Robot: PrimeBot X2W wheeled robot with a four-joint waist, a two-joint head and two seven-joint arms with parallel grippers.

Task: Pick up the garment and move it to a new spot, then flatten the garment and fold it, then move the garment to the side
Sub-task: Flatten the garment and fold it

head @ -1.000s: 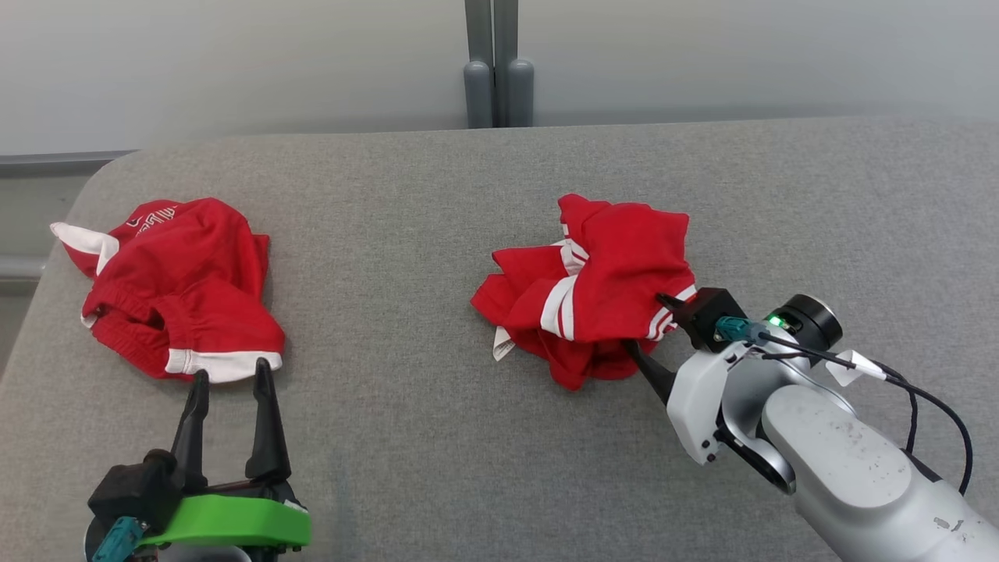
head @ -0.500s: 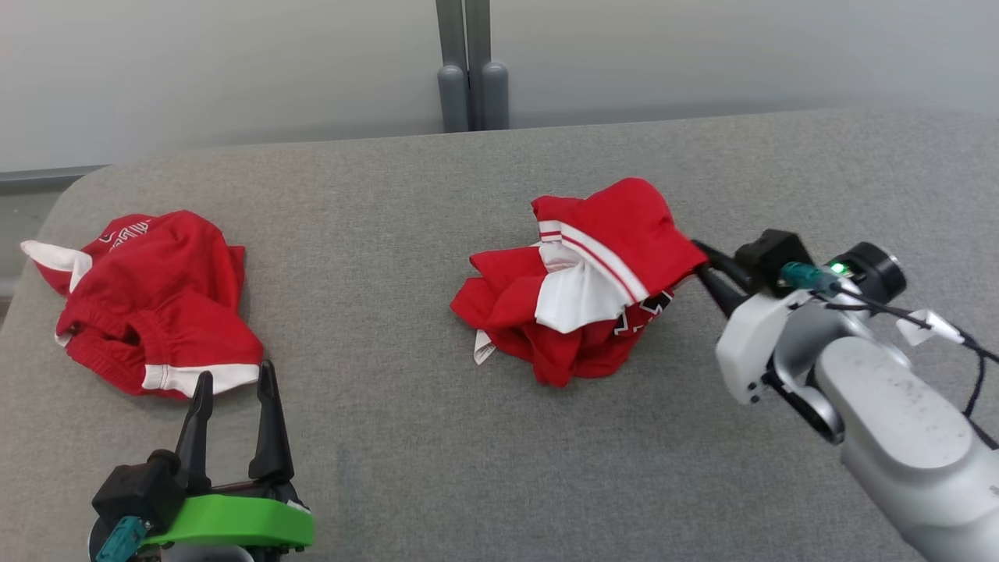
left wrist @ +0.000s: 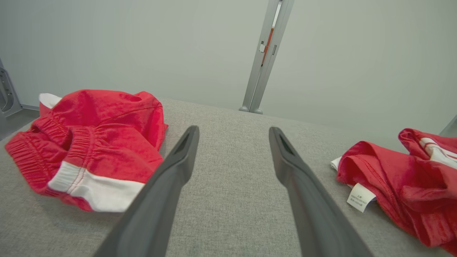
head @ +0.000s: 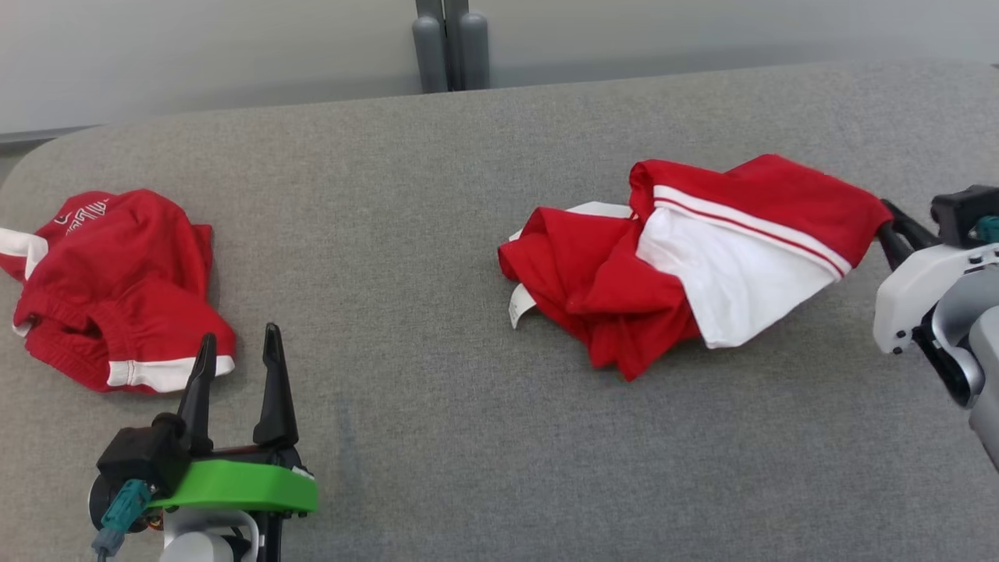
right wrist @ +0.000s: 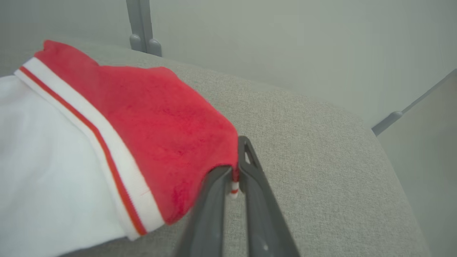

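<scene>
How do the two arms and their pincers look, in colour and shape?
The left pincer has two long, dark, tapered fingers on a bright green plate, with a teal plug beside it. The right pincer has the same dark fingers, on a pale grey-white shell.

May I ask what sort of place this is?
Likely a lab or test room: a grey fabric-covered table, plain pale wall panels, and a grey metal post joining them.

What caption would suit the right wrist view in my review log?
Right gripper shut on the red edge of the red-and-white garment, over the grey table.
</scene>
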